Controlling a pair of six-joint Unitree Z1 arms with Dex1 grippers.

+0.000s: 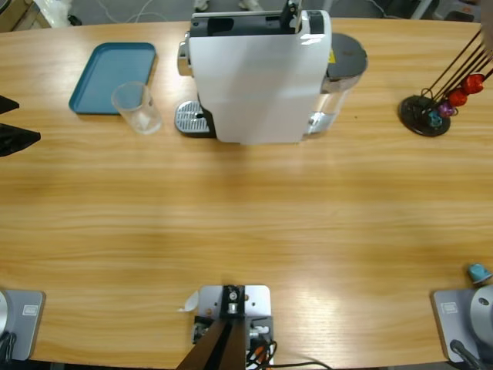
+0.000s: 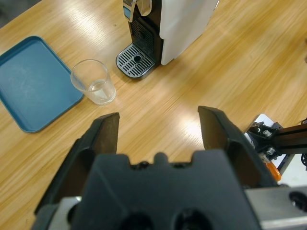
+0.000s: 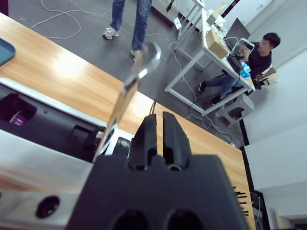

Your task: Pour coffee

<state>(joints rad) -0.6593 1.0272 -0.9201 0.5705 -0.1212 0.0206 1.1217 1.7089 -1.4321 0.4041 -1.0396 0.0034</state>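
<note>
The white and black coffee machine [image 1: 258, 77] stands at the table's far middle, its drip grate [image 1: 192, 119] facing left. A clear empty glass [image 1: 137, 108] stands on the wood just left of the grate, beside the tray. My left gripper [image 2: 158, 120] hovers open over bare table, with the glass [image 2: 93, 81] and the grate [image 2: 135, 60] well ahead of its jaws. Its black jaws show at the high view's left edge [image 1: 8, 122]. My right gripper [image 3: 156, 117] is shut above the machine's black top [image 3: 43, 124], right beside the raised silver lever [image 3: 139, 72], which stands left of the jaws.
A blue tray [image 1: 113, 77] lies at the far left. A black capsule rack [image 1: 427, 112] with coloured capsules stands at the far right. One blue capsule [image 1: 479, 272] lies near the front right corner. People are in the room behind the table.
</note>
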